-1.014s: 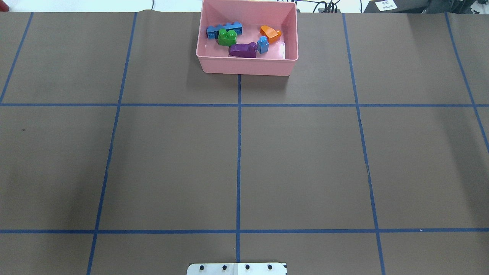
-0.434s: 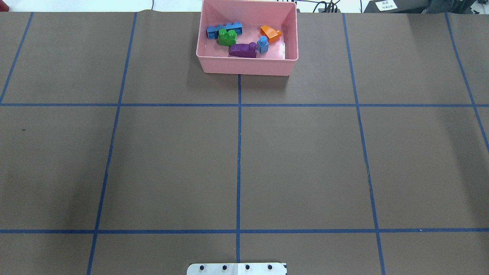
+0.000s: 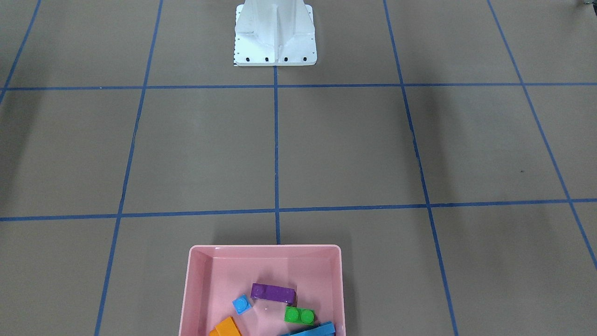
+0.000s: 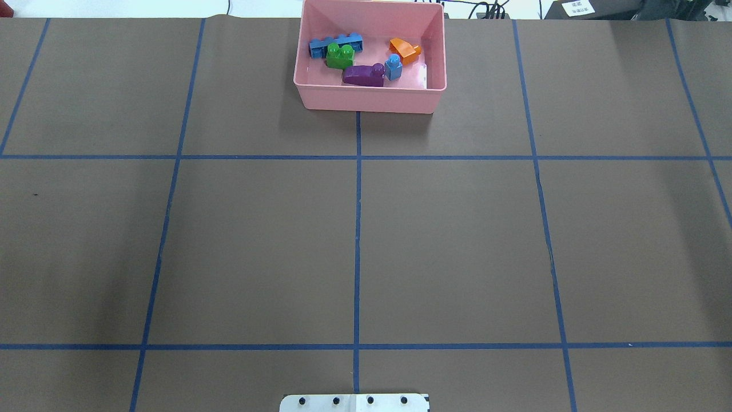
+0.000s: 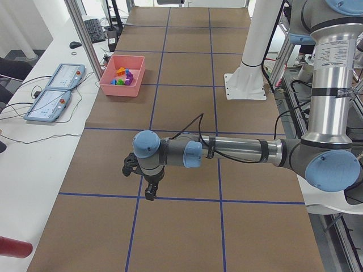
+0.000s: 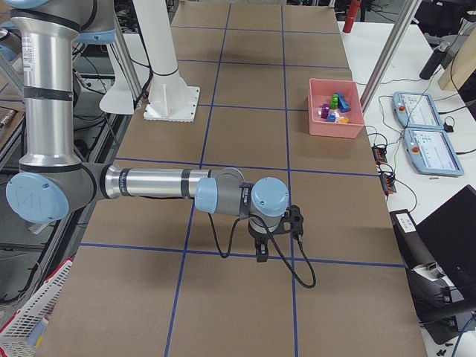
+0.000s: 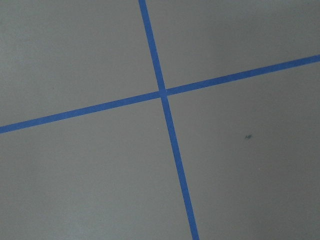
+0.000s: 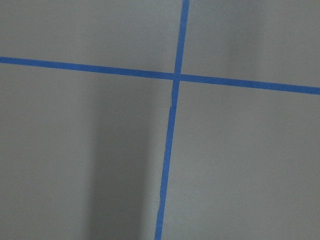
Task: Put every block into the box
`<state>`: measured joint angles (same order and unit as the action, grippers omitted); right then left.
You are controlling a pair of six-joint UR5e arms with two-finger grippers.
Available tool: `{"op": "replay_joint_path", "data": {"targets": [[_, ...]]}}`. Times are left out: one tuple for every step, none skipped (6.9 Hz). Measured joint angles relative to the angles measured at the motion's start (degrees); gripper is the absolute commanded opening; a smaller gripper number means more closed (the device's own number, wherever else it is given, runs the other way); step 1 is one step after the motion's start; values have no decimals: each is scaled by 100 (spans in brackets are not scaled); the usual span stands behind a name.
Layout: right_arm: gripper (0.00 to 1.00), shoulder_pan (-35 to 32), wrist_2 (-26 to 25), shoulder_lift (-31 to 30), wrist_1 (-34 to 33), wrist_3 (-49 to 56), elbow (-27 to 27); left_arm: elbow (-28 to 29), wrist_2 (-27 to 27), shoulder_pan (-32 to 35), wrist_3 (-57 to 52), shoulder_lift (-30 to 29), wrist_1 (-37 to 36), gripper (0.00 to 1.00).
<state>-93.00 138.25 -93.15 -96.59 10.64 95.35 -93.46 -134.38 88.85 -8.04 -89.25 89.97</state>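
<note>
- Table: brown cover, marked with blue tape grid
- Pink box stands at far edge, across the grid's centre line
- White base plate at robot-side edge, centre, dark bolt heads along its rim

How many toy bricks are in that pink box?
5, all in the pink box: long blue brick, green brick beside it, purple brick mid-box, small blue brick next to it, orange brick farther right.

Brown table cover gridded with blue tape; a white side bench holds two tablets.
</note>
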Motion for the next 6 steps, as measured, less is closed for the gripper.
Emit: {"op": "replay_joint_path", "data": {"targets": [[100, -37, -13, 1, 2, 1, -3, 0, 48, 48, 53, -2, 2, 100], [100, -102, -35, 11, 6, 5, -5, -10, 76, 73, 75, -4, 3, 100], [100, -191, -66, 31, 8, 1, 2, -27, 86, 95, 86, -4, 3, 100], [100, -265, -146, 51, 9, -52, 28, -43, 92, 115, 93, -4, 3, 100], [100, -310, -261, 51, 7, -153, 79, -53, 95, 132, 97, -4, 3, 100], [100, -331, -342, 27, 3, -237, 138, -56, 96, 153, 102, -4, 3, 100]]}}
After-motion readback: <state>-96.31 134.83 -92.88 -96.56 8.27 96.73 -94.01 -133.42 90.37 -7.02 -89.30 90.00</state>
